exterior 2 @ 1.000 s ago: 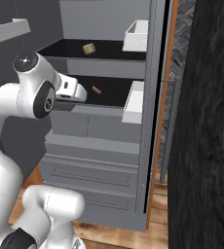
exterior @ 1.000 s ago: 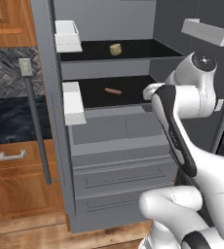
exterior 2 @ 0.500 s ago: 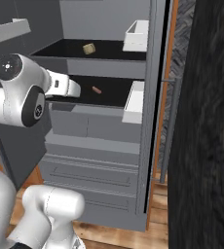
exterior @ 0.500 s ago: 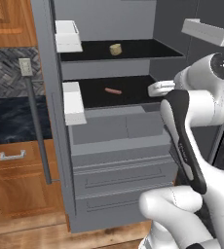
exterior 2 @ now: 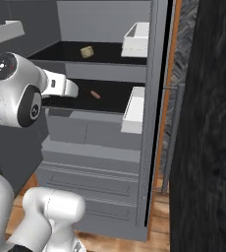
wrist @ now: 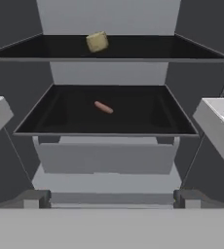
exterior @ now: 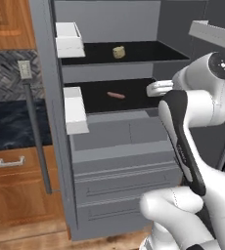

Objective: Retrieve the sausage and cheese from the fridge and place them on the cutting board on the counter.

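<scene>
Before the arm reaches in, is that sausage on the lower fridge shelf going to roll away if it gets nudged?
Probably, somewhat. The sausage is a thin round link lying loose on a smooth dark shelf, so a sideways nudge could roll it. Its slight curve may limit that. It looks small and light, so even a gentle bump may shift it.

Sausage (wrist: 103,107) — thin reddish-pink link, lying flat mid lower shelf of the open grey fridge (exterior: 119,146). Cheese (wrist: 97,42) — pale yellow chunk, upper shelf.

The white arm (exterior: 192,112) reaches forward, elbow bent, jaws spread wide.
</scene>
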You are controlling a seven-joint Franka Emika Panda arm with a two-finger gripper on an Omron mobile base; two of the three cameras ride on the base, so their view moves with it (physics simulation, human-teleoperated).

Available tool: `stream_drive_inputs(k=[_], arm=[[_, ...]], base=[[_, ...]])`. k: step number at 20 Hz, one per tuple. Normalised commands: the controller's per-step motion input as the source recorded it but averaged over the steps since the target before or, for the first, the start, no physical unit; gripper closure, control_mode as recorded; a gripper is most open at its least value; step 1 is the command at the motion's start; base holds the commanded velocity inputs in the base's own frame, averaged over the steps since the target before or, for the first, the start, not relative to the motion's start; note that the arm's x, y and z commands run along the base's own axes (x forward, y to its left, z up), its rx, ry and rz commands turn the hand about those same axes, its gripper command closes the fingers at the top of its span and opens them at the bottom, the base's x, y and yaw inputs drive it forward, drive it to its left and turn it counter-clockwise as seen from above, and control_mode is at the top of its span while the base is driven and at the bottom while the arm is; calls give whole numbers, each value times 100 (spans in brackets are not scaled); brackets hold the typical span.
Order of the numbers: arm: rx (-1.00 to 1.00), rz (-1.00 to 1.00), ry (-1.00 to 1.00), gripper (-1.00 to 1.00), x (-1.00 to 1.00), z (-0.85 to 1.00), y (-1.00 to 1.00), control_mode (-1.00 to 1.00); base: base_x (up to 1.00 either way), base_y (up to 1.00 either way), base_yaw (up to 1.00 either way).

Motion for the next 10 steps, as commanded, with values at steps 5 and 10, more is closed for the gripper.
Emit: stream_drive_inputs(k=[5, 10], arm=[[0, 0, 0, -100, 0, 0, 0, 100], [0, 0, 0, -100, 0, 0, 0, 100]], base=[[86, 0, 0], [70, 0, 0]])
